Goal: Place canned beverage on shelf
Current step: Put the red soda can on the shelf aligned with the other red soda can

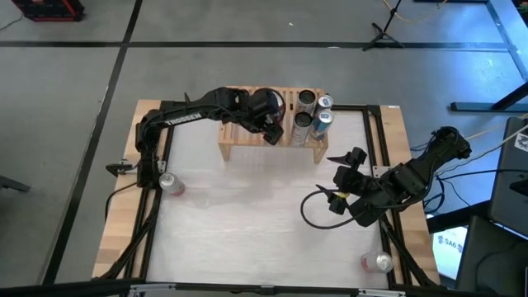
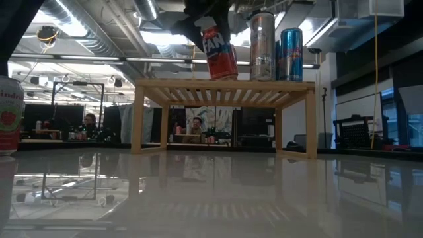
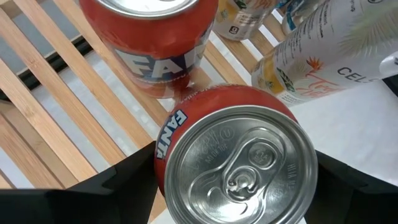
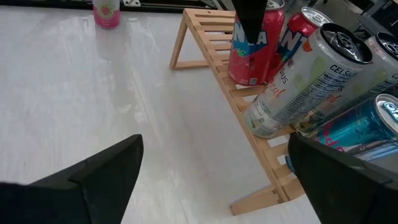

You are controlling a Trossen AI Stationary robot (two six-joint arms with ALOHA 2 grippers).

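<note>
The shelf (image 1: 247,142) stands at the table's far side, a light-wood rack with a slatted top (image 3: 56,106). My left gripper (image 1: 270,125) reaches over it from the left and is shut on an orange Fanta can (image 2: 220,49). A second Fanta can (image 3: 149,43) stands on the slats just beyond. Silver cans (image 1: 302,125) and blue cans (image 1: 322,122) stand on the shelf's right part. My right gripper (image 1: 345,175) waits open over the table's right side, holding nothing. My left gripper pinches the Fanta can's upper side wall (image 3: 165,152) between its two fingers (image 3: 118,193), one on each side just under the rim. The fingers come slanting down from above. The can leans tilted, its bottom (image 2: 226,75) at the slats; whether it touches them I cannot tell.
A pink can (image 1: 172,183) stands on the table near the left edge. Another can (image 1: 378,262) stands at the near right corner. The white tabletop (image 1: 247,223) spreads in front of the shelf. People (image 2: 89,124) sit in the room behind.
</note>
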